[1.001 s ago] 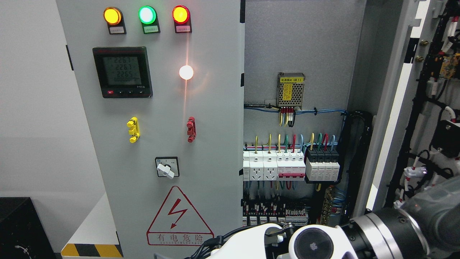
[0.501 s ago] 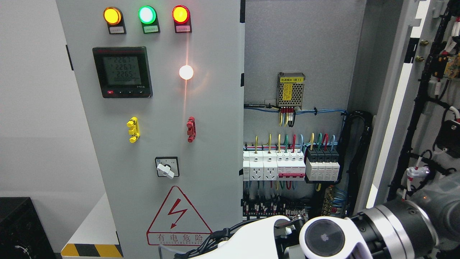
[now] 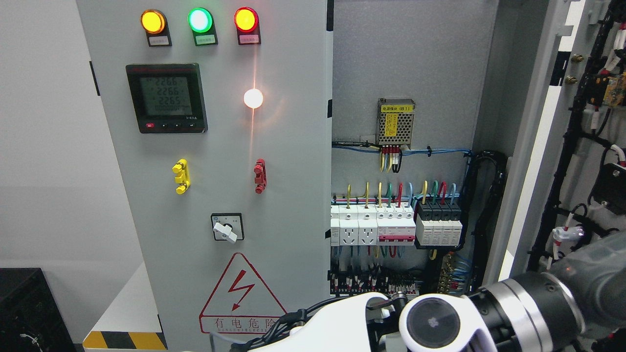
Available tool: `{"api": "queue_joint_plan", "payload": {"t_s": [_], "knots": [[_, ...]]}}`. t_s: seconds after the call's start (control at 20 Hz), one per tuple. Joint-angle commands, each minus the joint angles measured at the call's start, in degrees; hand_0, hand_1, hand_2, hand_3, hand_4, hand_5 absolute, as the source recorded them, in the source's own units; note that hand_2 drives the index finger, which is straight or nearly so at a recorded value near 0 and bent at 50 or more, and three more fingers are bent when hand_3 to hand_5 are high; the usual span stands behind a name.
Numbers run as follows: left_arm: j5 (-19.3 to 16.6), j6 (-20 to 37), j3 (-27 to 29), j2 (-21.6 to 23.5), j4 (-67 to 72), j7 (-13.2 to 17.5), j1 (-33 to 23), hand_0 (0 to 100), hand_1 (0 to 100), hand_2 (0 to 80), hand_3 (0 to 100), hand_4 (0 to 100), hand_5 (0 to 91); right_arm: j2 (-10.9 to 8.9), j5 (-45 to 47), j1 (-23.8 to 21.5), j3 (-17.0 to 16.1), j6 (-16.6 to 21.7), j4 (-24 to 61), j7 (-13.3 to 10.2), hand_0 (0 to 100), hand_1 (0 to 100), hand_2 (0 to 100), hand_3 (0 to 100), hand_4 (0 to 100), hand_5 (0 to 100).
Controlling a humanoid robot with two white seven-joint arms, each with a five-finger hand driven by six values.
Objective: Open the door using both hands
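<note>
The grey electrical cabinet has two doors. The left door (image 3: 283, 146) is shut and carries three lamps, a meter (image 3: 166, 98), a yellow handle (image 3: 181, 176), a red handle (image 3: 260, 175) and a rotary switch (image 3: 227, 227). The right door (image 3: 538, 122) stands swung open at the right edge, its wired inner side (image 3: 594, 146) facing me. My left arm (image 3: 538, 303) comes in from the bottom edge and reaches right. Its round white joint (image 3: 430, 322) and a white segment (image 3: 342, 325) lie along the bottom edge, below the open bay. Its grey hand shows in part at the lower right edge. No right arm shows.
The open bay (image 3: 415, 73) shows a power supply (image 3: 396, 122), rows of breakers (image 3: 396, 227) and coloured wires. A black box (image 3: 29, 308) stands at the lower left. A yellow-black striped ledge (image 3: 124, 340) runs along the cabinet's base.
My left arm shifted a little right and upward, then slightly back left. The open right door's inner side barely moved. The meter's digits changed.
</note>
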State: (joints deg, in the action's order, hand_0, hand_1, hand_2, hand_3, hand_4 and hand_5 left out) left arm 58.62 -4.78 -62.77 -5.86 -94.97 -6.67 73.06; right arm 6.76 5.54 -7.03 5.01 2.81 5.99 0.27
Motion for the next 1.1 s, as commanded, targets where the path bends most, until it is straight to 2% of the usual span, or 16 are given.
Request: {"api": "queue_joint_plan", "payload": {"t_s": [0.0,0.3,0.6,0.85,1.05], "knots": [[0.00,-0.14,0.37,10.77,-11.63,-0.18,-3.88,0,0,0.0,0,0,0.0,0.00,0.00,0.00,0.00,0.00,-0.01,0.00,19,0,0,0,0,0],[0.09,-0.23,5.81,18.51,-17.26,-0.18,-10.55,0,0,0.0,0,0,0.0,0.00,0.00,0.00,0.00,0.00,-0.01,0.00,19,0,0,0,0,0],[0.00,0.56,9.33,28.61,-22.54,-0.18,-18.81,0,0,0.0,0,0,0.0,0.00,0.00,0.00,0.00,0.00,-0.01,0.00,19,0,0,0,0,0],[-0.09,2.05,11.71,35.38,-22.81,-0.18,-29.53,0,0,0.0,0,0,0.0,0.00,0.00,0.00,0.00,0.00,-0.01,0.00,19,0,0,0,0,0],[-0.61,4.08,11.88,38.81,-22.19,-0.09,-38.41,0,0,0.0,0,0,0.0,0.00,-0.09,0.00,0.00,0.00,-0.01,0.00,19,0,0,0,0,0]]}}
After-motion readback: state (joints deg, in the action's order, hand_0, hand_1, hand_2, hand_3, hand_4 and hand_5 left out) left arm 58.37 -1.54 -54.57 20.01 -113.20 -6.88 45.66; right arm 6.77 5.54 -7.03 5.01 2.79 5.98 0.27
